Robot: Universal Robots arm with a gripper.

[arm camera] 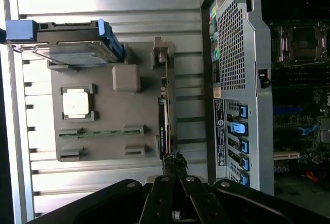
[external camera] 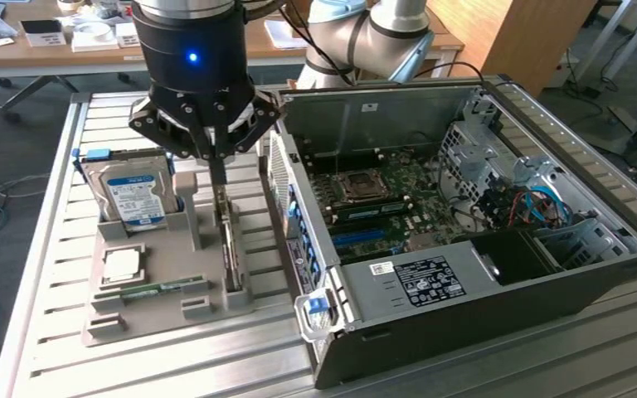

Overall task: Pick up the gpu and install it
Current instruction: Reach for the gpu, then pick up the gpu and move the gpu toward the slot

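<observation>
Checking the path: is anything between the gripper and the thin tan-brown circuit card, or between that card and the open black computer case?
Nothing visible separates the gripper from the thin circuit card standing edgewise in its grey holder. The case's perforated metal wall rises between holder and green motherboard; the top is open.

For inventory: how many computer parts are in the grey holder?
4: hard drive at the far end, processor beside it, memory stick at the near end, gpu on edge toward the case.
</observation>
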